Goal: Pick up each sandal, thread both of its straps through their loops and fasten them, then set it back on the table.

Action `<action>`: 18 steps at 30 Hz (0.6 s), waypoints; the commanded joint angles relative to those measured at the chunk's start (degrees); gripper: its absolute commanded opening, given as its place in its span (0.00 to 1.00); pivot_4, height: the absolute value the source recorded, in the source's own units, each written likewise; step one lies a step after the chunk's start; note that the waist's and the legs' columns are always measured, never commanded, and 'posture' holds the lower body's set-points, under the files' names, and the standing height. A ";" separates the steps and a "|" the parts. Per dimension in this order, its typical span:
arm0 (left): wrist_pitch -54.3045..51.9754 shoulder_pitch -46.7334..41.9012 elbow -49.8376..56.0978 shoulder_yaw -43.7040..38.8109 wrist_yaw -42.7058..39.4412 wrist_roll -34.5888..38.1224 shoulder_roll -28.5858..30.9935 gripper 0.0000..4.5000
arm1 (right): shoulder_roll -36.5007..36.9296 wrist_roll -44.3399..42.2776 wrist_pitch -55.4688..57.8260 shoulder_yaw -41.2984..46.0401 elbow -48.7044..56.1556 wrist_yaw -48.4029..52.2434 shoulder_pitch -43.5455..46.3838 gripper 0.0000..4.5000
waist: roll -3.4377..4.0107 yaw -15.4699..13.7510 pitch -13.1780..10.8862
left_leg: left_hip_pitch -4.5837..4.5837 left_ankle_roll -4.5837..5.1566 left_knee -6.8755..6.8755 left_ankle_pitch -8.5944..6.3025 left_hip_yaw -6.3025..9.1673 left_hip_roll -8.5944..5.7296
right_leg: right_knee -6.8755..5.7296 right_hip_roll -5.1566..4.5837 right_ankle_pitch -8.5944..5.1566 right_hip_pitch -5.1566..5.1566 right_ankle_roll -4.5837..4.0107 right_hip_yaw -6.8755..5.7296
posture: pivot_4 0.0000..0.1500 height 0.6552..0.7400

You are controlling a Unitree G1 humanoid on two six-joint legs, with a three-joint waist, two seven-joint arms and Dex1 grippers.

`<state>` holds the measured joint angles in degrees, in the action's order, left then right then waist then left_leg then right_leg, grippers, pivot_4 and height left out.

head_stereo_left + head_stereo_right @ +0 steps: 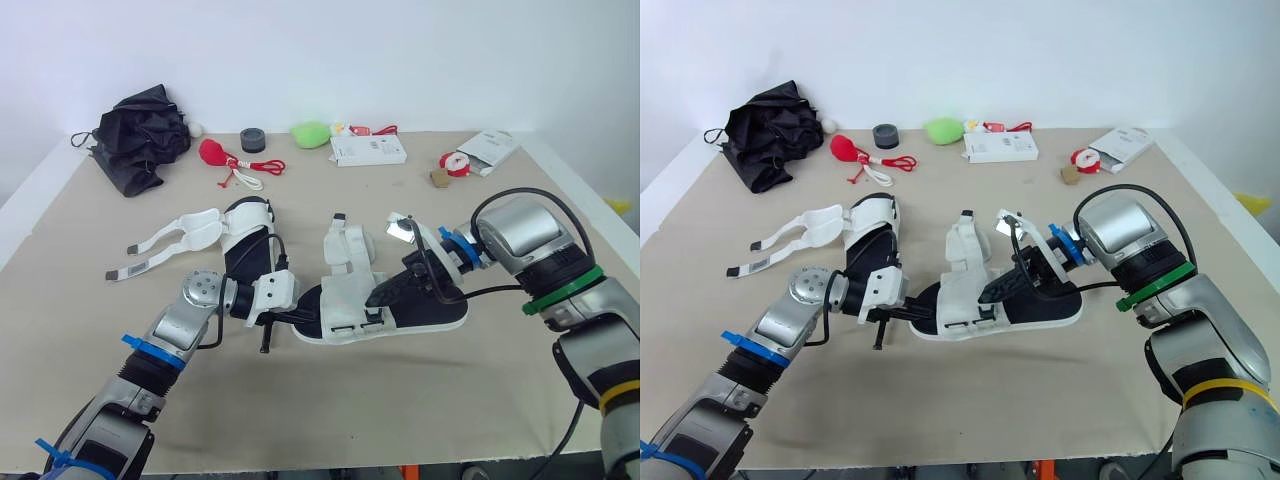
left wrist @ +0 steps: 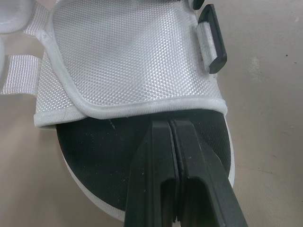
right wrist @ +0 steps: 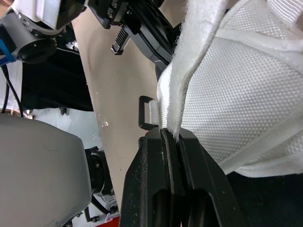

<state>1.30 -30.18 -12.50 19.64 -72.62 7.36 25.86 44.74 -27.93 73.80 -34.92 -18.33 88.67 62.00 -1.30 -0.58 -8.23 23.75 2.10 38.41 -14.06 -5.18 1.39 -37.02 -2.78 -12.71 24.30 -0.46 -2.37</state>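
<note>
The near sandal (image 1: 400,312) lies on its sole at the middle of the table (image 1: 420,410), between the 2 grippers, black footbed up and white rim all round. Its wide white mesh strap (image 1: 350,285) stands up over the footbed, and a black loop (image 2: 211,40) on a short grey tab sits at the strap's outer edge.

The right gripper (image 1: 380,296) reaches in low over the footbed from the robot's right. Its 2 fingers (image 3: 156,179) are pressed almost together, and a narrow white fastening strap is pinched in the thin seam between them, just beside a second black loop (image 3: 146,113).

The left gripper (image 1: 308,316) meets the sandal's end on the robot's left. Its fingers (image 2: 158,170) are closed flat against each other with nothing seen between them, and their tips lie on the black footbed just under the hem of the mesh strap.

The second sandal (image 1: 243,232) lies behind and to the left, well apart from the right gripper. Its 2 loose straps (image 1: 160,245) trail outward across the table, unfastened.

Along the far edge stand a crumpled black bag (image 1: 140,135), a red object with cord (image 1: 218,153), a small black puck (image 1: 253,140), a green lump (image 1: 311,132), a white box (image 1: 368,151) and a white packet (image 1: 490,150).
</note>
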 commanded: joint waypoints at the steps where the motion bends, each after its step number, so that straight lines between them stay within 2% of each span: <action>1: -1.91 3.16 -2.76 4.19 -1.66 -3.26 1.01 0.00 | -0.76 -2.08 2.08 2.07 -0.73 2.56 3.75 0.02 | 0.02 0.03 0.00 | 0.00 0.00 0.00 0.00 -0.01 0.00 | 0.00 0.00 0.00 0.01 0.00 0.01 | 1.00 1.00; 8: -2.16 3.32 -2.49 4.27 -1.64 -3.16 0.90 0.00 | -0.92 -4.58 3.95 3.52 -1.93 2.86 6.15 0.02 | 0.02 0.03 0.01 | -0.01 -0.01 0.01 -0.01 0.00 0.00 | -0.02 -0.01 0.00 0.00 0.00 0.01 | 1.00 1.00; 18: -1.55 3.96 -2.82 4.23 -1.40 -3.28 0.90 0.00 | -1.15 -2.94 0.98 2.44 -2.29 0.39 3.15 0.02 | 0.04 0.05 0.02 | -0.01 -0.02 0.01 -0.02 0.00 0.00 | -0.02 -0.01 0.00 0.00 0.00 0.02 | 1.00 1.00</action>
<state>1.33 -29.82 -12.32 19.45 -72.48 7.38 25.92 43.58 -31.21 75.92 -33.43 -20.43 88.52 64.50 -1.26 -0.53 -8.22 23.74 2.08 38.42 -14.08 -5.18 1.40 -37.04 -2.78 -12.71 24.30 -0.47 -2.35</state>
